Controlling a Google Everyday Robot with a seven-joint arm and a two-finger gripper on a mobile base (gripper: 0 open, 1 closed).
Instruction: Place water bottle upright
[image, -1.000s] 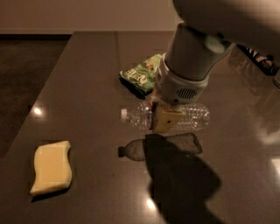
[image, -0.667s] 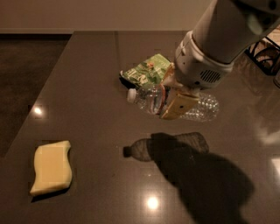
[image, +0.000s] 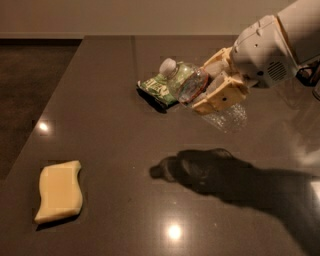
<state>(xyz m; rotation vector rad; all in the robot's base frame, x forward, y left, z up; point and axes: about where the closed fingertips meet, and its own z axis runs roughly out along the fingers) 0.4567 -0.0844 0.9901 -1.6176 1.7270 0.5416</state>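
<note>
The water bottle is a clear ribbed plastic bottle with a white cap. It hangs in the air above the dark table, tilted, with its cap up and to the left. My gripper is shut on the bottle's middle, with one cream finger across its front. The bottle's base end shows below the finger. The bottle's shadow lies on the table below.
A green snack bag lies on the table just behind and left of the bottle. A yellow sponge lies near the front left. Dark objects stand at the right edge.
The gripper has lifted the bottle off the table and swung its cap end upward. The arm has moved up and to the right.
</note>
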